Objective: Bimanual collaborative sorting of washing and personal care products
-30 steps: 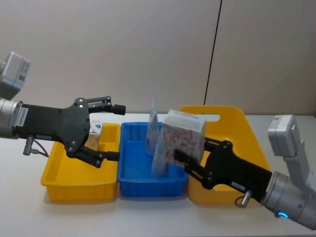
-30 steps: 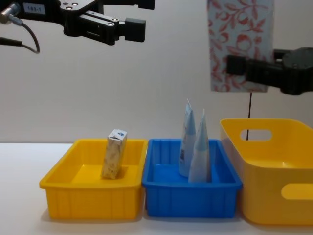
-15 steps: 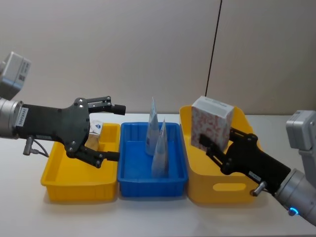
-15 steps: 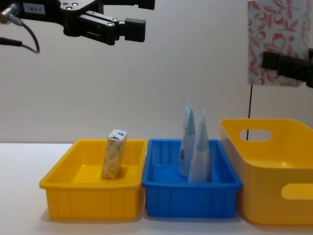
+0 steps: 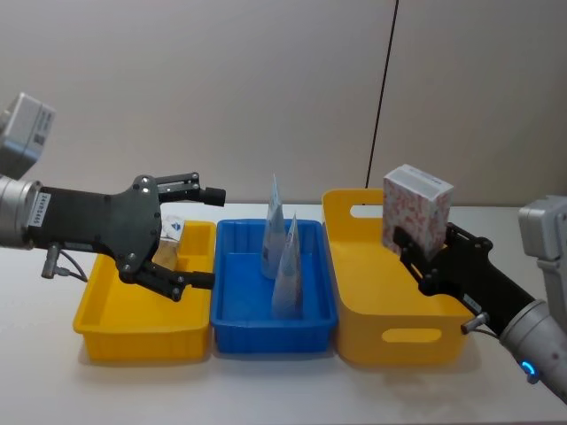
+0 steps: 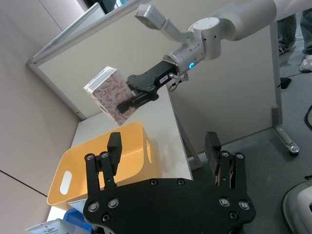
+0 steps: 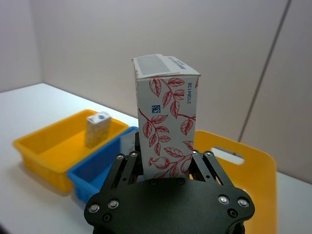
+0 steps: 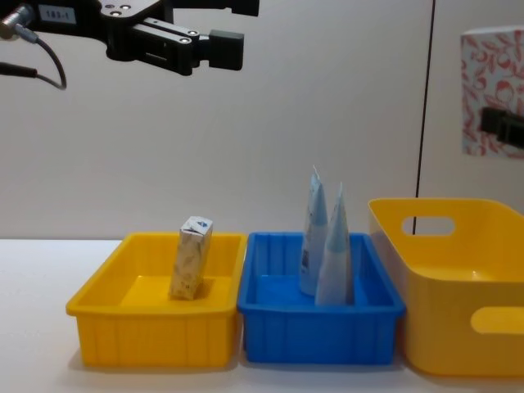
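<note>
My right gripper point(image 5: 415, 244) is shut on a white carton with red leaf print point(image 5: 416, 208), held upright in the air over the right side of the large yellow bin point(image 5: 354, 297). The right wrist view shows the carton point(image 7: 165, 126) between the fingers. My left gripper point(image 5: 208, 237) hangs open and holds nothing, above the small yellow bin point(image 5: 133, 341). In that bin a small beige-print carton point(image 8: 191, 258) stands upright. Two pale tapered tubes point(image 8: 313, 233) point(image 8: 334, 246) stand in the blue bin point(image 8: 319, 336).
The three bins sit side by side on the white table: small yellow at the left, blue in the middle, large yellow with handle cut-outs point(image 8: 458, 278) at the right. A plain wall stands close behind them.
My right gripper has carried the red-leaf carton to the right, from above the blue bin to over the large yellow bin. The left arm has not moved.
</note>
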